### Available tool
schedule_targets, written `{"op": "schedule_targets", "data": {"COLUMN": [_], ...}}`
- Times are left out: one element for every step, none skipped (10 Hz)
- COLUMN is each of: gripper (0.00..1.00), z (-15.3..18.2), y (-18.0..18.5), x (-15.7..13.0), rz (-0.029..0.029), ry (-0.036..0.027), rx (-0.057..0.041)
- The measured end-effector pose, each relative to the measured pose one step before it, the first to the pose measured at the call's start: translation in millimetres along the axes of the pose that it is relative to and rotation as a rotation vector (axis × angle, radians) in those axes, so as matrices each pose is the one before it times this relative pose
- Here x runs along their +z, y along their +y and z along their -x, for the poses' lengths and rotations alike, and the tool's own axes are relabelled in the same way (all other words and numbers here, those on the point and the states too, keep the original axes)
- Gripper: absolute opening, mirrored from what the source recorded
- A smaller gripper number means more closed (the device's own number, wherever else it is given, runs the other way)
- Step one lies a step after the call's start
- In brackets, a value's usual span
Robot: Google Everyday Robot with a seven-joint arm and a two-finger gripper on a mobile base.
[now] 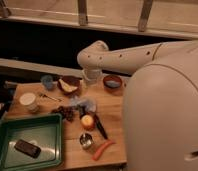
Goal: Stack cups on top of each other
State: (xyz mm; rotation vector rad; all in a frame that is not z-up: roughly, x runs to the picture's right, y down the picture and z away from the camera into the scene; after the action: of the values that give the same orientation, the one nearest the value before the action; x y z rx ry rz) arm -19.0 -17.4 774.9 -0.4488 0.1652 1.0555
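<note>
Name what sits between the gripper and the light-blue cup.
Camera view: a dark bowl lies between the gripper, over the rear of the table, and the light-blue cup.

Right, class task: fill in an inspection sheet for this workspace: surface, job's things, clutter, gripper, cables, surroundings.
Surface: wooden table, crowded.
Job's things: light-blue cup and white cup stand apart at the left, not stacked.
Clutter: green tray holding a dark block; brown bowl; reddish bowl; metal cup; orange fruit; knife.
Gripper: gripper hangs over the table's back edge, between the two bowls, away from both cups.
Cables: nothing seen.
Surroundings: railing posts behind; robot body at right.
</note>
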Motion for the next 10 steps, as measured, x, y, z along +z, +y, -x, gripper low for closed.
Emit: {"op": "schedule_targets", "data": {"gripper": [0.60, 0.60, 0.60, 0.60, 0.60, 0.60, 0.60, 0.60, 0.60, 0.60], "z": [-1.25, -1.26, 2.18, 6.33, 10.62, 14.78, 16.13, 28.45, 13.92, 20.57], "y": [-1.34, -1.91, -0.25, 2.31, 5.35, 8.61, 10.09, 19.65, 9.75, 13.89], "x": [0.13, 1.07, 4.56, 6.35, 2.85, 1.49, 2.10, 4.62, 2.53, 3.99], "rz": [-0.00157, -0.00429, -0.00417, -0.00141, 0.00177, 0.00313, 0.00266, 0.00815, 0.00546, 0.01001], "ry": [0.00131, -0.00046, -0.00820, -0.01700, -0.01732, -0.01943, -0.01843, -0.02961, -0.01399, -0.02022], "rx": [0.00435, 0.00927, 0.01266, -0.00035, -0.00702, -0.01265, -0.01388, -0.02745, -0.01704, -0.02612]}}
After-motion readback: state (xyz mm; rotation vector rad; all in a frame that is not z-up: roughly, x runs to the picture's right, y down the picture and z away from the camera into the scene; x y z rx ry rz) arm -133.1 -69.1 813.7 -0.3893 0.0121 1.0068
